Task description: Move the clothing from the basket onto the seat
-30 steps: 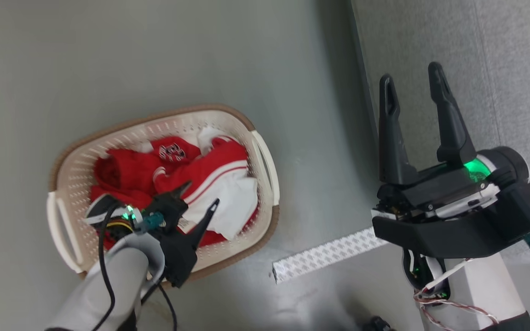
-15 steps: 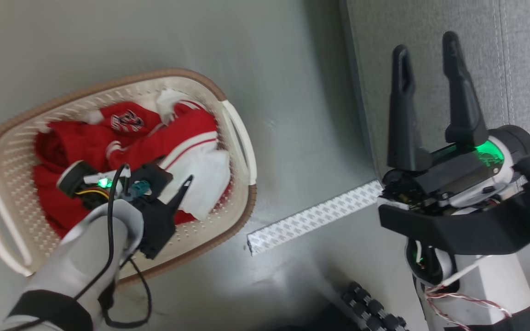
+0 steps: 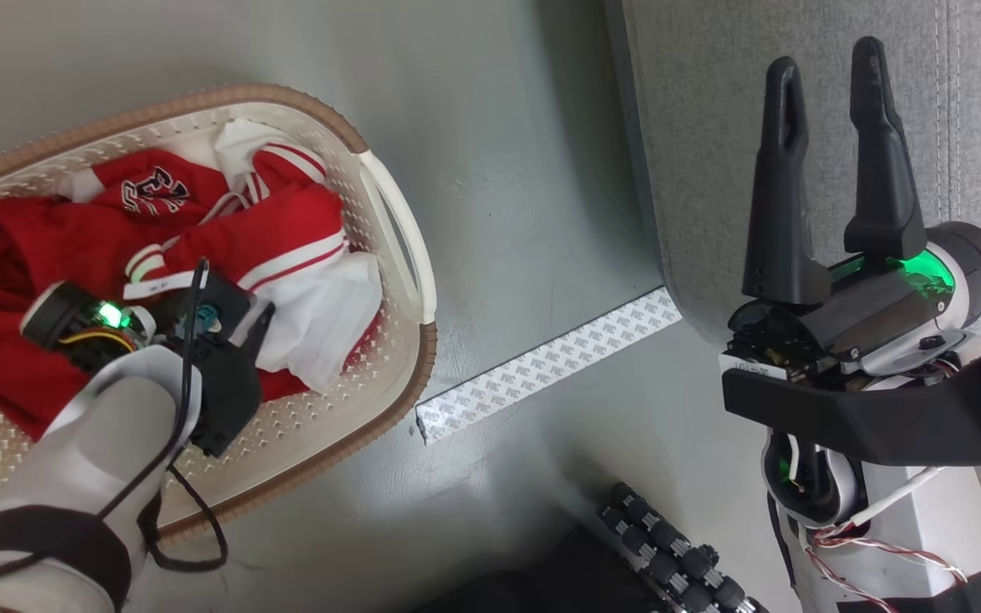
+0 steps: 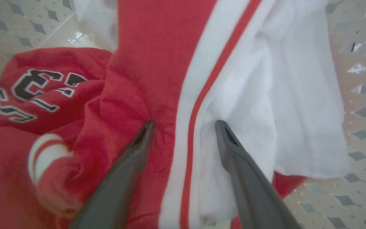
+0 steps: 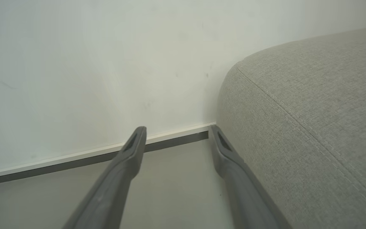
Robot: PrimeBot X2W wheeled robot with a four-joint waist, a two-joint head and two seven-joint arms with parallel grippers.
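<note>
The cream basket (image 3: 410,336) with a brown rim band stands on the floor at the left. In it lies the red and white clothing (image 3: 286,230), with a black-and-white letter logo (image 3: 154,191) on one piece. My left gripper (image 3: 235,294) is down inside the basket, open. In the left wrist view, its fingertips (image 4: 219,125) press into the clothing (image 4: 145,47), one on red cloth and one on the white panel, with the striped trim between them. My right gripper (image 3: 827,55) hangs open and empty over the edge of the light-grey seat (image 3: 712,128).
A white patterned strip (image 3: 546,366) lies on the grey floor (image 3: 499,128) between basket and seat. A black ribbed part (image 3: 678,553) shows at the bottom. In the right wrist view the right gripper (image 5: 177,128) points at a pale wall (image 5: 75,63) beside the seat (image 5: 313,111).
The head camera has shifted, so the basket sits further left and higher in the picture. My left gripper has sunk lower onto the clothing. The right gripper's fingers stand just as far apart, still open.
</note>
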